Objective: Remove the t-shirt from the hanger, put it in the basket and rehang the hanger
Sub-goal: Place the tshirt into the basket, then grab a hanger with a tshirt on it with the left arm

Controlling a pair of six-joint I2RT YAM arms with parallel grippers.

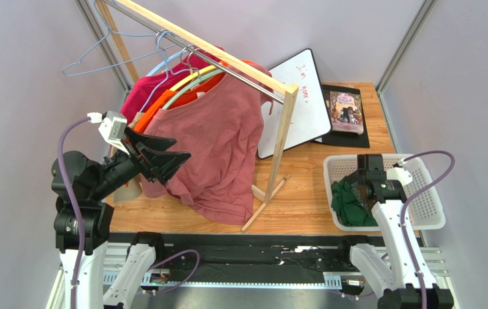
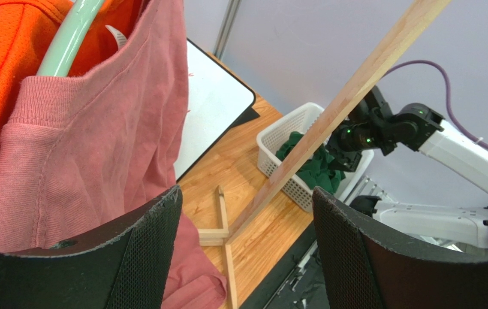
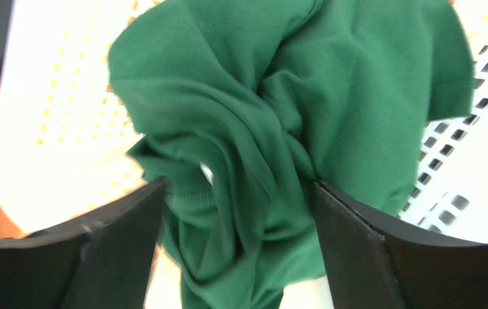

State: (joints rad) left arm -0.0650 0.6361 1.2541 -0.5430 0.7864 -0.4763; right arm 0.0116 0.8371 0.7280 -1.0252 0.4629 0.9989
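A dusty-pink t-shirt [image 1: 217, 148] [image 2: 92, 141] hangs on a pale green hanger [image 1: 195, 87] [image 2: 69, 38] at the front of the wooden rack. My left gripper [image 1: 179, 151] [image 2: 246, 199] is open and empty, raised beside the shirt's left edge; cloth shows behind its left finger. A crumpled green t-shirt [image 1: 346, 203] [image 3: 279, 96] lies in the white basket [image 1: 427, 206] [image 3: 53, 96]. Just above it is my right gripper [image 1: 362, 187] [image 3: 237, 193], open, its fingers standing wide on either side of a fold of the green cloth.
An orange shirt [image 1: 182, 96] and a magenta shirt [image 1: 147, 87] hang behind the pink one. Bare blue wire hangers [image 1: 98, 55] hang at the rail's far end. The rack's post [image 1: 282, 138] and foot stand mid-table. A whiteboard [image 1: 301, 103] and a book [image 1: 346, 111] lie behind.
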